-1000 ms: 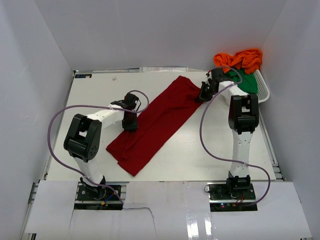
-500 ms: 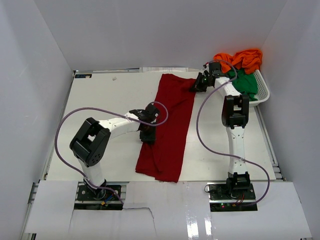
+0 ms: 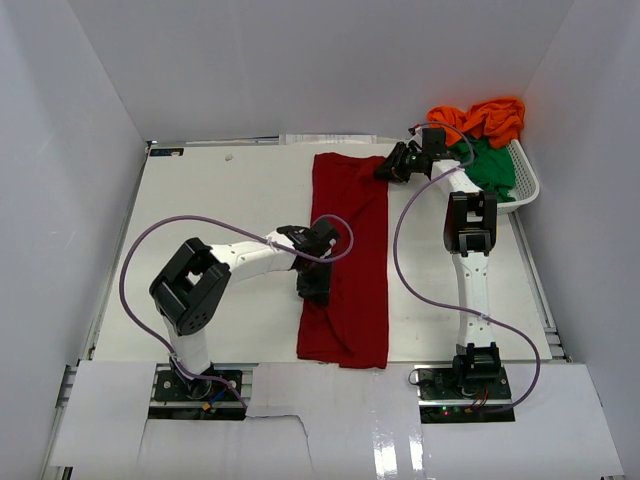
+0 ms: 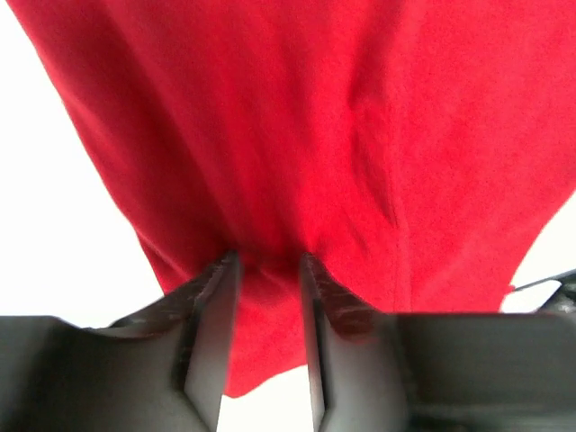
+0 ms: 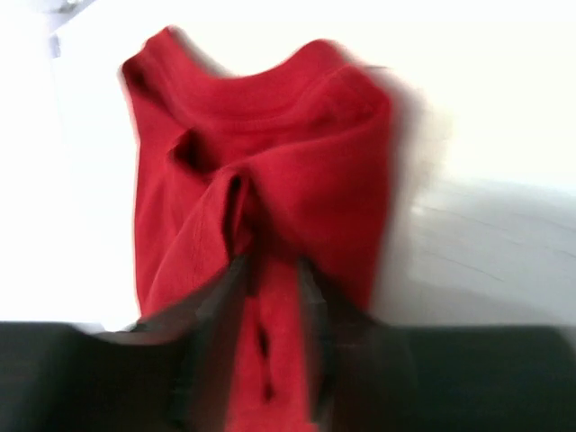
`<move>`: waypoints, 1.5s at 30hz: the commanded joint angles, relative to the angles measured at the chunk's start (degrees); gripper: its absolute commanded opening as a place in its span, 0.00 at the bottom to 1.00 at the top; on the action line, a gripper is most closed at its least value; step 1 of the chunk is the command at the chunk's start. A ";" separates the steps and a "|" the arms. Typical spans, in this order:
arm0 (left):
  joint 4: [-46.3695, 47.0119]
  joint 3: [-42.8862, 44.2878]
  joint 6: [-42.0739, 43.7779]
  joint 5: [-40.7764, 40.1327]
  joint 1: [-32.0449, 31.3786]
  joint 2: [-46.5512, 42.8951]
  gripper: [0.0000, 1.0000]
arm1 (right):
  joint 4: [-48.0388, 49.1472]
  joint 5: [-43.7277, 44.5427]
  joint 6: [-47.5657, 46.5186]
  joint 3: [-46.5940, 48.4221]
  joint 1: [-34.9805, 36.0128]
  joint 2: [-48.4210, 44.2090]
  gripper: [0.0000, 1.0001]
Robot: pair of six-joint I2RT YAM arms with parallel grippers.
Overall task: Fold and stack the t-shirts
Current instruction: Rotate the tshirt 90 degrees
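Dark red t-shirt [image 3: 350, 250] lies as a long strip mid worktop [image 3: 220, 200]. My left end effector [image 3: 313, 288] releases its left edge, jaws opening on fabric. My right end effector [image 3: 386, 171] grips the far corner by the collar (wrist view blurry). Orange t-shirt [image 3: 490, 118] & green t-shirt [image 3: 492, 168] sit in basket [image 3: 529, 182], far right.

Open table [image 3: 210, 200] left of dark red t-shirt [image 3: 350, 250], white basket [image 3: 527, 184] crowding far-right corner, walls [image 3: 60, 150] close around

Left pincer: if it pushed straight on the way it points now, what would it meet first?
The dark red t-shirt: the left pincer is opening around a fold of it, and red cloth fills the line ahead. The table probably lies just beneath, though depth is unclear.
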 commanded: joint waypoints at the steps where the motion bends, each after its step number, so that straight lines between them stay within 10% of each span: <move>1: -6.01 7.24 0.16 -0.05 1.20 -1.92 0.46 | 7.72 -2.78 1.81 -2.46 -0.87 -1.59 0.40; 15: -10.26 52.16 10.44 0.82 24.67 13.43 0.65 | 11.49 -4.37 -1.70 -23.98 -0.87 -21.34 0.50; 28: 9.08 64.65 12.38 18.47 24.94 32.52 0.64 | 8.08 -7.10 -2.85 -25.94 -0.43 -19.71 0.49; 45: 27.44 61.23 9.39 21.47 25.03 39.03 0.64 | 10.01 -9.21 -1.35 -25.23 0.28 -13.90 0.48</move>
